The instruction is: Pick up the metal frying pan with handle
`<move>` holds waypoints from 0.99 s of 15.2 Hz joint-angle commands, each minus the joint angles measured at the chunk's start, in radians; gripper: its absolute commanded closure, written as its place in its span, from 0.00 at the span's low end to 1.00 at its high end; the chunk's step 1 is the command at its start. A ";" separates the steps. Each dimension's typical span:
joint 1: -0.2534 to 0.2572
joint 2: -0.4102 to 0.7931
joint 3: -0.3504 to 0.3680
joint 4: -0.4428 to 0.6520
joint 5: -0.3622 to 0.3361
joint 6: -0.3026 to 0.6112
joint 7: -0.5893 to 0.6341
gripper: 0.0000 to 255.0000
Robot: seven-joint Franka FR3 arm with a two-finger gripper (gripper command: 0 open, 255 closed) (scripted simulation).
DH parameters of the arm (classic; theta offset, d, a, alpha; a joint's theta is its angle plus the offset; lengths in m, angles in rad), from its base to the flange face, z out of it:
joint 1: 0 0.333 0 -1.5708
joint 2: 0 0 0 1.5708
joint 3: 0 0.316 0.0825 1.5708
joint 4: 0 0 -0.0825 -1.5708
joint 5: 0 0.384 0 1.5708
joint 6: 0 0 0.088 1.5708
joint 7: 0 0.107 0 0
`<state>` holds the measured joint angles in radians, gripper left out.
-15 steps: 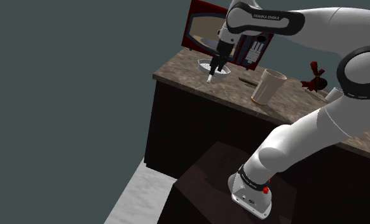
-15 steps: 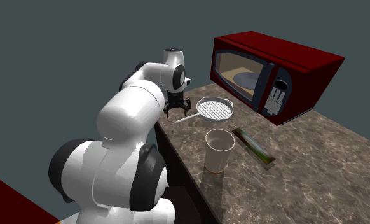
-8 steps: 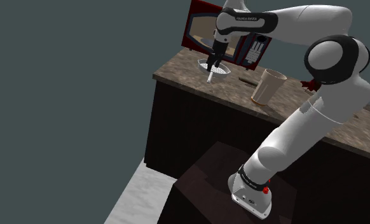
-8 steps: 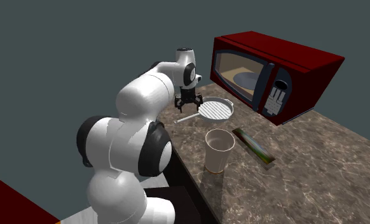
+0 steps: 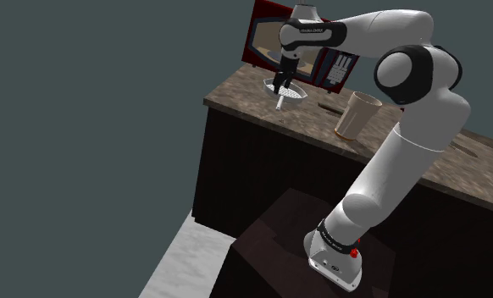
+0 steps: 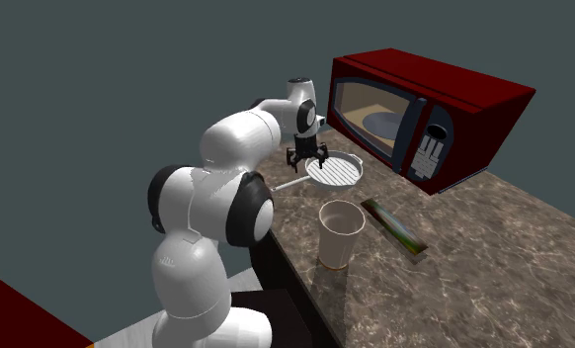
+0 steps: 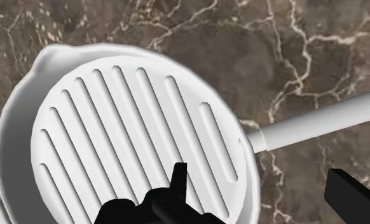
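The white ribbed pan (image 6: 340,171) lies flat on the table (image 6: 493,267), not yet lifted. In the second exterior view its handle (image 6: 287,184) points to 8 o'clock and the microwave (image 6: 424,109) stands at its 2 o'clock. The gripper (image 7: 263,191) hangs just above the rim where the handle joins, its fingers (image 7: 177,184) spread wide to either side of that joint and holding nothing. The approach looks nearly done; lowering, closing and lifting are left.

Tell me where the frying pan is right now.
The white ridged frying pan lies on the brown countertop, just in front of the red microwave in the second exterior view, with the open gripper above its handle-side rim.
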<state>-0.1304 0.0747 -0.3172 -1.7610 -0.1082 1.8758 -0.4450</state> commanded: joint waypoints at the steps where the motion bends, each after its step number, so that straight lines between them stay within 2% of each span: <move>1: -0.002 0.009 -0.001 -0.016 0.001 0.025 -0.001 0.00; 6: -0.003 0.015 -0.002 -0.057 0.001 0.072 0.003 0.00; 7: -0.003 0.015 -0.001 -0.056 0.002 0.072 0.003 1.00; 15: -0.002 0.015 -0.001 -0.057 0.001 0.072 0.004 1.00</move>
<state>-0.1330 0.0893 -0.3188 -1.8174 -0.1069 1.9477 -0.4416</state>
